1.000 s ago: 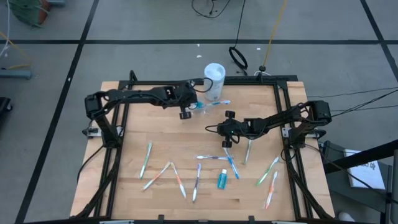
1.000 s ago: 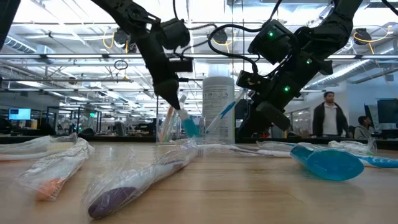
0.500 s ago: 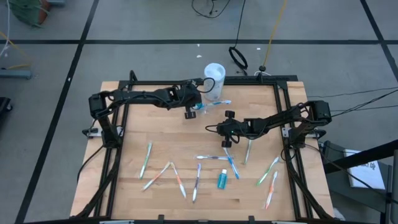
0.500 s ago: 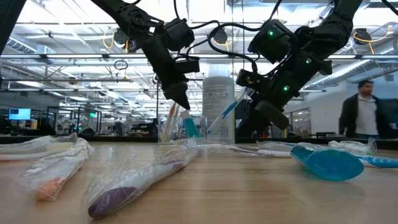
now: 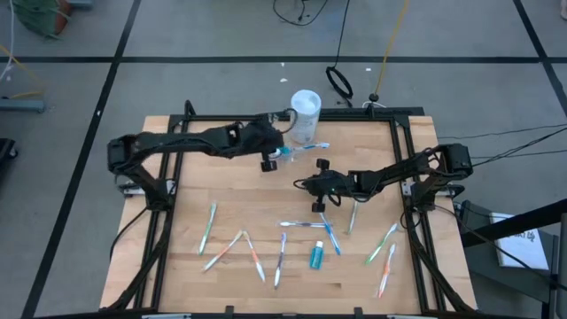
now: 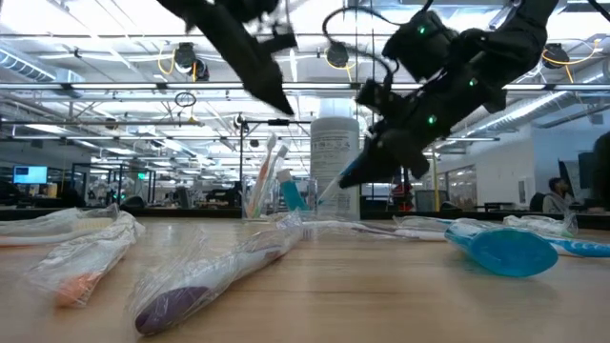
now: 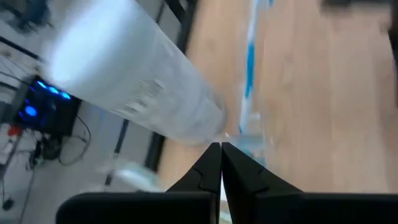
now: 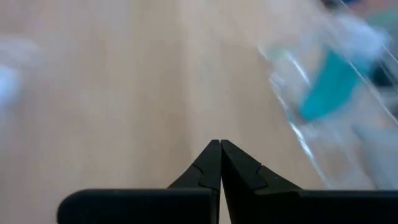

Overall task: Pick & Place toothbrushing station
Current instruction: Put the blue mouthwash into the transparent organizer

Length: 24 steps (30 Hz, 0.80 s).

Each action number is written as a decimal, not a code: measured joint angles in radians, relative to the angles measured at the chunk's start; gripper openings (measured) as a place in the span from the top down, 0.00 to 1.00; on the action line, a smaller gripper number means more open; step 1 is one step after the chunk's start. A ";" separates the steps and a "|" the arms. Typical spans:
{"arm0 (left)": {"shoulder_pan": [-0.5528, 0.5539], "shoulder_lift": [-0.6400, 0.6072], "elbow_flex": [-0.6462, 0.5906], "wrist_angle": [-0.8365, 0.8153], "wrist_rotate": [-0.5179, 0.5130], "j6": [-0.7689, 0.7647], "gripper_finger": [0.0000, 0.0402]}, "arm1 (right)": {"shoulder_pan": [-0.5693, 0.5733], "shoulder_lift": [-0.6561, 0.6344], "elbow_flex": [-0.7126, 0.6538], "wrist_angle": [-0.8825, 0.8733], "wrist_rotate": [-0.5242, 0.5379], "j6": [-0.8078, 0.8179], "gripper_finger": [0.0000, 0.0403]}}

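Note:
A small clear cup [image 5: 285,152] stands on the table at the far middle, beside the tall white tub [image 5: 306,105]. In the low view the cup [image 6: 272,202] holds several upright toothbrushes and a teal toothpaste tube [image 6: 291,193]. A blue-handled brush [image 5: 312,146] slants out of it toward the right. My left gripper [image 6: 283,107] is shut and empty, well above the cup. My right gripper [image 5: 303,184] is shut and empty above the table's middle, pointing left, and the cup shows in its wrist view [image 8: 329,93].
Wrapped toothbrushes lie spread over the near half of the table: green [image 5: 209,226], orange [image 5: 255,257], purple [image 5: 280,257], blue [image 5: 330,232], and more at the right [image 5: 383,244]. A teal tube [image 5: 315,257] lies among them. A person shows far behind the table [image 6: 558,191].
My left gripper has risen from just above the cup's rim to well above it. The teal tube that was at its fingertips now stands in the cup. My right gripper has moved a little toward the table's left.

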 joint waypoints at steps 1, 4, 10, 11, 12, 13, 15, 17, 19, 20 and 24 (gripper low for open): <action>-0.003 -0.037 0.000 -0.010 0.000 -0.004 0.95 | 0.009 0.000 0.000 0.025 -0.043 -0.002 1.00; -0.006 -0.146 0.000 -0.062 0.009 -0.056 0.95 | 0.035 0.000 0.000 0.081 -0.197 -0.002 1.00; -0.008 -0.324 0.001 -0.263 0.085 -0.195 0.95 | 0.106 0.000 0.000 0.089 -0.427 -0.095 0.96; -0.012 -0.343 0.001 -0.310 0.081 -0.214 0.95 | 0.121 0.000 0.000 0.094 -0.433 -0.109 0.95; -0.014 -0.357 0.001 -0.352 0.073 -0.230 0.95 | 0.135 0.000 0.000 0.098 -0.434 -0.113 0.93; -0.018 -0.367 0.001 -0.385 0.065 -0.245 0.95 | 0.146 0.000 0.000 0.104 -0.437 -0.114 0.91; -0.020 -0.383 0.001 -0.459 0.048 -0.271 0.95 | 0.168 0.000 0.000 0.119 -0.435 -0.110 0.86; -0.021 -0.386 0.001 -0.505 0.045 -0.292 0.95 | 0.187 0.000 0.000 0.135 -0.438 -0.092 0.82; -0.020 -0.384 0.001 -0.526 0.047 -0.293 0.95 | 0.205 0.000 0.000 0.131 -0.462 -0.065 0.78; -0.020 -0.380 0.001 -0.539 0.052 -0.289 0.95 | 0.215 0.000 0.000 0.119 -0.481 -0.049 0.76; -0.028 -0.342 0.001 -0.520 0.082 -0.237 0.95 | 0.261 0.000 0.000 0.039 -0.635 0.017 0.71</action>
